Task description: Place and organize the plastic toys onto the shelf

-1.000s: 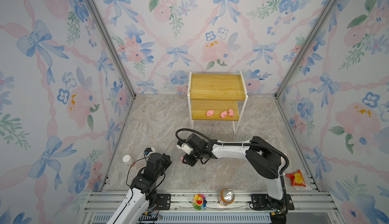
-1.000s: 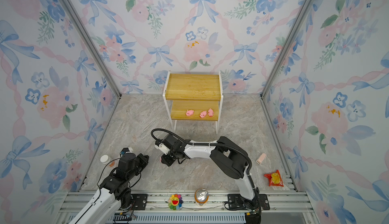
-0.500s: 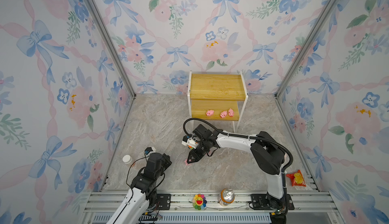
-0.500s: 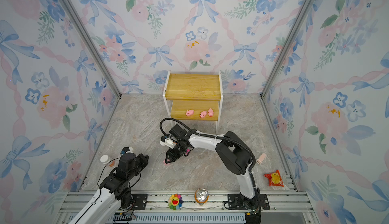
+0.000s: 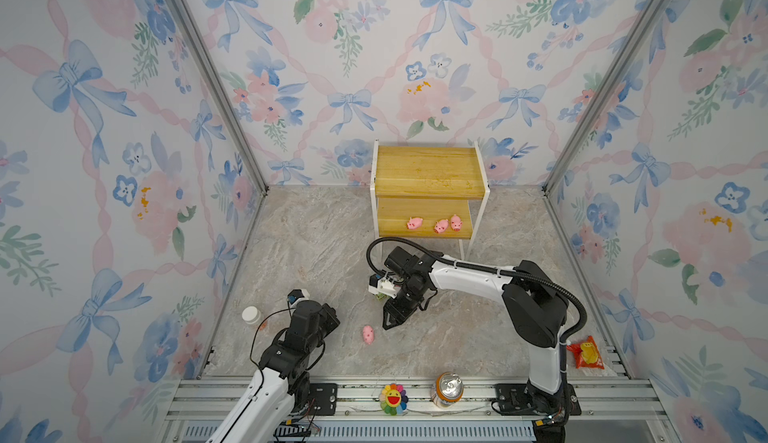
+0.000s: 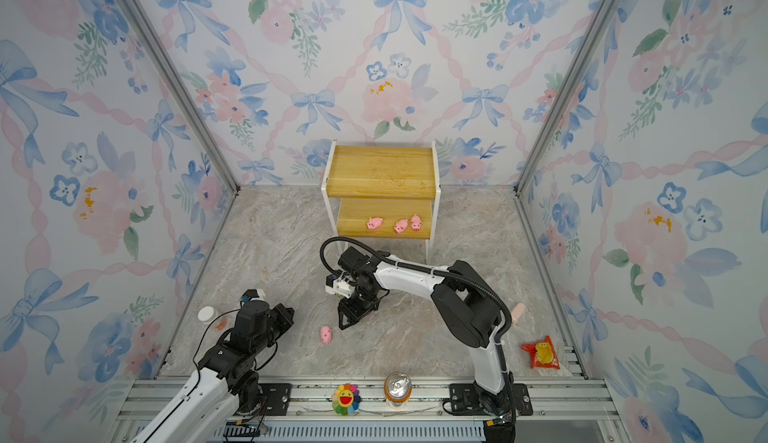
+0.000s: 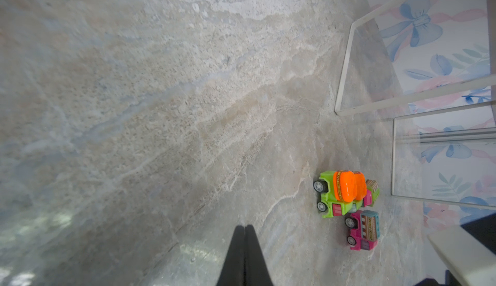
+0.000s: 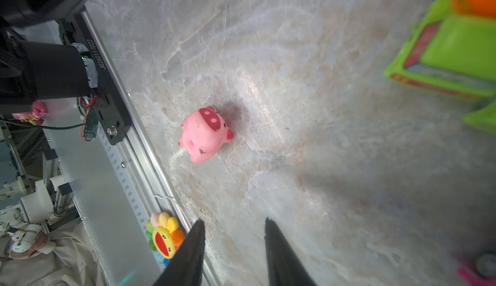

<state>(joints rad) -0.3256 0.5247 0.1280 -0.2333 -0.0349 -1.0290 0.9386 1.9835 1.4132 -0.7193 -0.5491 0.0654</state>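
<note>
The shelf (image 5: 430,170) (image 6: 382,170) stands at the back wall, with three pink pigs (image 5: 441,226) (image 6: 401,225) on its lower yellow board. Another pig (image 5: 368,333) (image 6: 326,334) (image 8: 205,134) lies on its side on the floor. My right gripper (image 5: 386,325) (image 6: 343,325) (image 8: 234,223) is open just right of it, nothing between the fingers. A green truck with an orange top (image 7: 335,193) (image 8: 451,56) and a pink striped truck (image 7: 365,229) sit clustered on the floor, hidden under the right wrist in both top views. My left gripper (image 7: 245,227) is shut and empty.
A soda can (image 5: 449,387) and a rainbow flower (image 5: 392,397) (image 8: 163,240) stand on the front rail. A red snack packet (image 5: 588,353) lies front right, a white cap (image 5: 251,315) by the left wall. The left arm (image 5: 311,324) rests front left.
My right gripper has opened and its wrist has risen a little and moved right. The pink pig at its fingertips now lies free on the floor. The left arm has not moved.
</note>
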